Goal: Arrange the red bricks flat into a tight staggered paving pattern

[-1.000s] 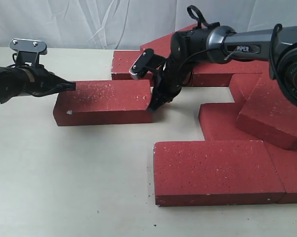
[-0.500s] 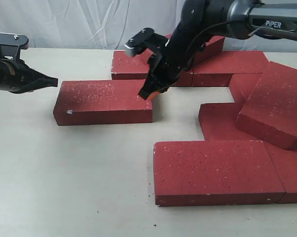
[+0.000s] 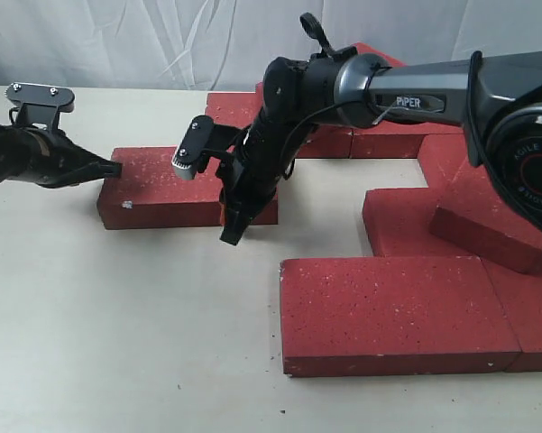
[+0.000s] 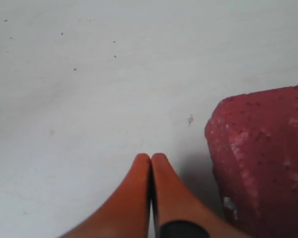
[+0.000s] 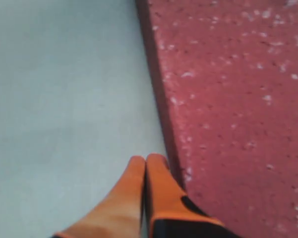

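A loose red brick (image 3: pixel 158 185) lies flat on the table left of centre, apart from the other red bricks. My left gripper (image 3: pixel 117 167) is shut and empty, its tips at that brick's left end; the left wrist view has the fingertips (image 4: pixel 151 158) just beside the brick's corner (image 4: pixel 263 158). My right gripper (image 3: pixel 227 236) is also shut and empty. It points down at the brick's front long side near its right end. In the right wrist view its fingertips (image 5: pixel 146 159) rest against the brick's edge (image 5: pixel 228 99).
Two joined bricks (image 3: pixel 388 311) lie flat at the front right. More bricks form a back row (image 3: pixel 415 140) and a right-hand group, with one brick (image 3: pixel 491 212) tilted on others. A white cloth hangs behind the table (image 3: pixel 117 343).
My right gripper swung from the loose brick's right end, over its top, down to its front side. The left gripper pulled back, then returned to the brick's left end. The brick has not shifted.
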{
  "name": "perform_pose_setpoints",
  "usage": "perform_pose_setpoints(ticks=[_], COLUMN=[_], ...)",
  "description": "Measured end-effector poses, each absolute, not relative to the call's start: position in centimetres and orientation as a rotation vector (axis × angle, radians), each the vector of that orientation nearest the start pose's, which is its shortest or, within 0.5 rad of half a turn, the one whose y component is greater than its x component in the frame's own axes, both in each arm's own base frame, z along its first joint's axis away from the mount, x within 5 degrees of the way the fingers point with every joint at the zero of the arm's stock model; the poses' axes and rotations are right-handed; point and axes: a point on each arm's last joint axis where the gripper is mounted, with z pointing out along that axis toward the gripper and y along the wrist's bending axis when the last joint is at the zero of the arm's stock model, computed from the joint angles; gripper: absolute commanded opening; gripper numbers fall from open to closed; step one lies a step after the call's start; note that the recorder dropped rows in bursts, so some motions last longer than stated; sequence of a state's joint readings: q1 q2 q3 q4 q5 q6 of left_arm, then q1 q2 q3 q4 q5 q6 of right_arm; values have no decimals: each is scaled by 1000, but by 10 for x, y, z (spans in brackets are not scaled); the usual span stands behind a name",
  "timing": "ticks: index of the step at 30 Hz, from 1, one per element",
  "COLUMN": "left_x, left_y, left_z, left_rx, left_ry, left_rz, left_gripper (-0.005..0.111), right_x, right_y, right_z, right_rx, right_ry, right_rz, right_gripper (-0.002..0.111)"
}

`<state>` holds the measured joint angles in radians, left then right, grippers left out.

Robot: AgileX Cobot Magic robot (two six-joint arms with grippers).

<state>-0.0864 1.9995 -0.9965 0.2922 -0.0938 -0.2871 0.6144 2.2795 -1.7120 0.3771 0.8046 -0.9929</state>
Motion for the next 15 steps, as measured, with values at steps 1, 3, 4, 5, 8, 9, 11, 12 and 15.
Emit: perform_pose_setpoints(ticks=[1, 3, 4, 5, 8, 9, 11, 12, 15], left_x=[383, 383, 383, 383, 383, 383, 384, 385, 387], left_y=[-37, -41, -43, -44, -45, -45, -45, -46, -47], left_z=[112, 112, 112, 112, 113, 113, 114, 114, 117], left_rx=[126, 141, 146, 152, 161, 161, 162, 164, 160], left_ry=[2392, 2385, 2383, 2383, 2378, 2375, 2363, 2353, 2317], left_rz=[-74, -80, -82, -83, -83, -84, -90, -93, -109], left_gripper=[0, 0, 0, 0, 0, 0, 0, 0, 0], right_x=[375, 378, 379, 380, 382, 382, 382, 382, 383], right_y=[292, 289, 289, 288, 289, 289, 289, 289, 289], right_z=[132, 130, 129, 129, 128, 128, 128, 128, 128], right_rx=[-1768, -1762, -1756, -1748, -1725, -1722, -1719, -1717, -1702], right_ry=[2147, 2150, 2147, 2145, 2141, 2139, 2139, 2141, 2149], right_rz=[335, 314, 306, 300, 291, 289, 289, 290, 291], right_gripper=[1, 1, 1, 1, 1, 1, 1, 1, 1])
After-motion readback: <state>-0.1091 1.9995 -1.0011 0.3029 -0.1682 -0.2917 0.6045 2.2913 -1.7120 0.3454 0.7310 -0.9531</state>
